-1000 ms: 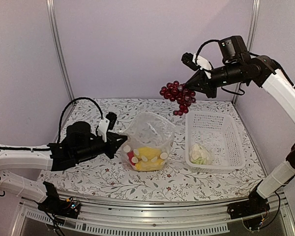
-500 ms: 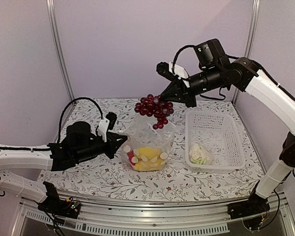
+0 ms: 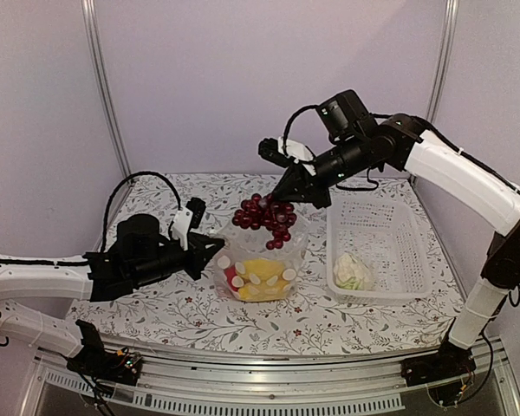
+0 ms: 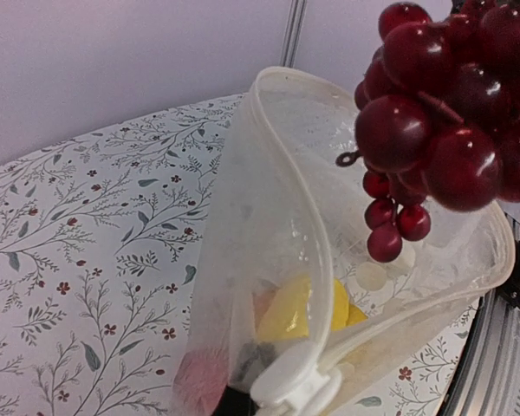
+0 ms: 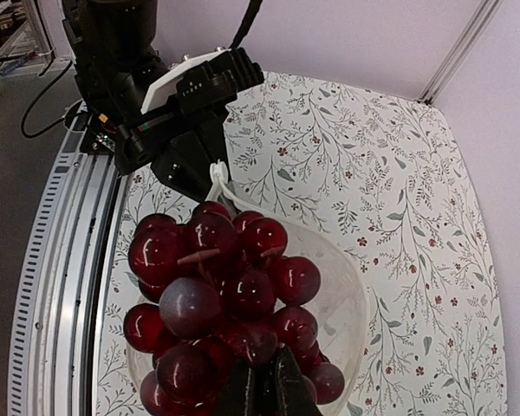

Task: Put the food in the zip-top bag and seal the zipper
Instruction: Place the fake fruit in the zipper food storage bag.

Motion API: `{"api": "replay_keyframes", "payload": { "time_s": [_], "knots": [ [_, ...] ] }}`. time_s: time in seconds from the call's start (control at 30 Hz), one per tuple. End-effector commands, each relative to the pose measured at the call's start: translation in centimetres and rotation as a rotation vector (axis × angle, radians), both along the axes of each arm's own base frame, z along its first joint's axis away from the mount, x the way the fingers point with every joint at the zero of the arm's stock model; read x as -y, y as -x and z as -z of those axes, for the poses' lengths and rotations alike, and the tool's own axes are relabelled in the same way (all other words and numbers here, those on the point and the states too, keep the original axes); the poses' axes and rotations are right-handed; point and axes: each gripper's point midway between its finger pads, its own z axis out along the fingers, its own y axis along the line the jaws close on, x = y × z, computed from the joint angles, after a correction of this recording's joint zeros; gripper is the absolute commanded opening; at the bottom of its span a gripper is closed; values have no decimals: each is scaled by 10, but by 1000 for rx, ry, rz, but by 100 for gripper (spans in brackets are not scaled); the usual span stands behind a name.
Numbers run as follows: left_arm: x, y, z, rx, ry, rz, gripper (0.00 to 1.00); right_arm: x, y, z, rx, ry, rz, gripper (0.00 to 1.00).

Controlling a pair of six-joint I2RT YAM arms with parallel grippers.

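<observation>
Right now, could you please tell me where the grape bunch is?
In the top view the grape bunch hangs from the right hand just above the open mouth of the zip-top bag, left of the white basket.

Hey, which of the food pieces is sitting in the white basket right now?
The white cauliflower, alone in the basket. The grape bunch hangs from the right claw over the bag, and the yellow pieces lie inside it.
</observation>
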Motion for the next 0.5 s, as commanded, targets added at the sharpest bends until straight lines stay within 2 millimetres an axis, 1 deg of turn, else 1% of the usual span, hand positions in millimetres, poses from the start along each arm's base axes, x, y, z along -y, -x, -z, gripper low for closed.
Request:
{"api": "replay_keyframes", "payload": {
  "time_s": [0.0,0.17,0.3,0.47],
  "knots": [
    [-1,0,-7,12,29,-5,0,-8,7,30,-95,54,-17,0],
    [-2,0,-8,15,31,-3,0,-11,7,51,-143,100,-9,0],
    [-1,1,-10,21,35,0,0,-11,-1,69,-167,159,36,0],
    [0,1,-14,38,43,7,0,-10,-11,85,-186,214,99,0]
  ]
}}
